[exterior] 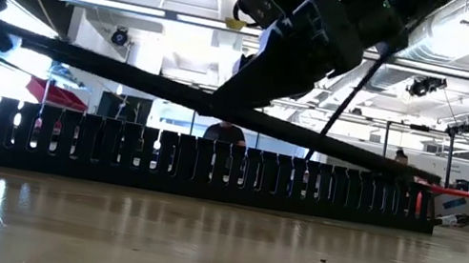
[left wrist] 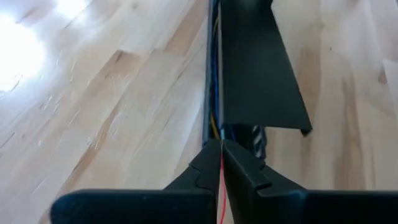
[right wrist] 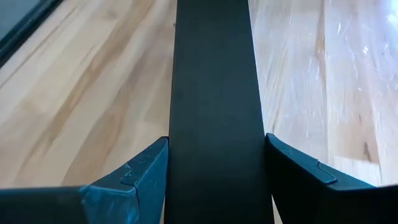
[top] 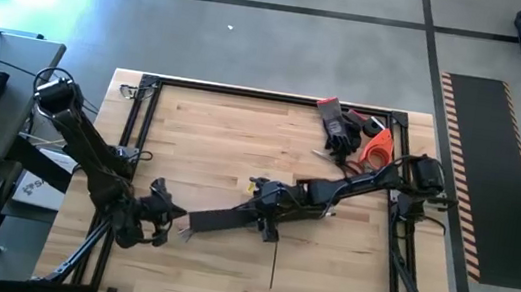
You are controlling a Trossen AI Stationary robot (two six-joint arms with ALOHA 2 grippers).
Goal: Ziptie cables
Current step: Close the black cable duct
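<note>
Your left pincer [left wrist: 221, 163], at 8 o'clock, is shut at the duct cover's end; your right pincer [right wrist: 216, 163] clamps the duct cover [right wrist: 214, 93]. Next, I judge, lift the cover clear.

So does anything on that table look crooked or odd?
Yes: the flat black strip sits tilted above the slotted duct, one end higher, held across its width by the right claw. The left claw is shut at its end.
</note>
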